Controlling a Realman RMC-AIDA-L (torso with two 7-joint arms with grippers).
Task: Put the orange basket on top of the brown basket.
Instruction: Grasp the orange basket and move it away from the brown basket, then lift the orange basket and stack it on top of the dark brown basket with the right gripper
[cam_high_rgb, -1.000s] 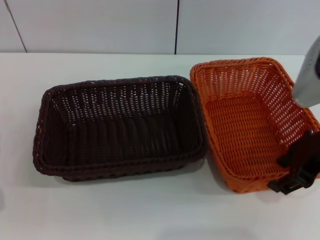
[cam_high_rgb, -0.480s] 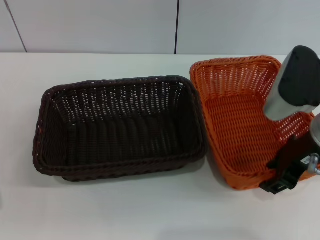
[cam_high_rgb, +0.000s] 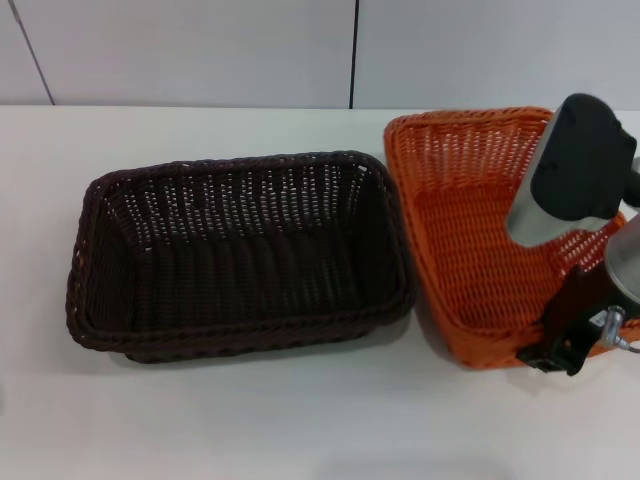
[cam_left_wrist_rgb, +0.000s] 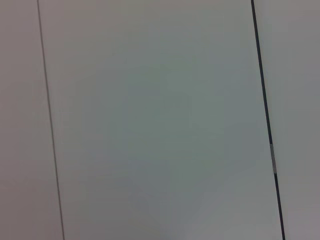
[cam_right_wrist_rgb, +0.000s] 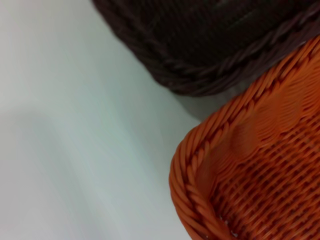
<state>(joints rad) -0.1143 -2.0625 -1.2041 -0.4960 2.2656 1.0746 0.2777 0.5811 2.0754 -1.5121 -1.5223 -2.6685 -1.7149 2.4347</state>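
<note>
The orange basket (cam_high_rgb: 470, 250) is on the right of the white table. My right gripper (cam_high_rgb: 565, 340) is closing on the rim of the basket's near side, and the arm reaches over the basket's right side. The brown basket (cam_high_rgb: 240, 260) rests flat on the table just left of it, with their rims close together. The right wrist view shows a corner of the orange basket (cam_right_wrist_rgb: 260, 175) with the brown basket's rim (cam_right_wrist_rgb: 215, 45) beyond it. My left gripper is out of view.
The white table (cam_high_rgb: 200, 420) has bare surface in front of and to the left of the baskets. A pale panelled wall (cam_high_rgb: 200, 50) runs along the table's far edge. The left wrist view shows only wall panels (cam_left_wrist_rgb: 150, 120).
My right arm has swung in over the orange basket's right side. The basket has shifted slightly back on the table. The brown basket has not moved.
</note>
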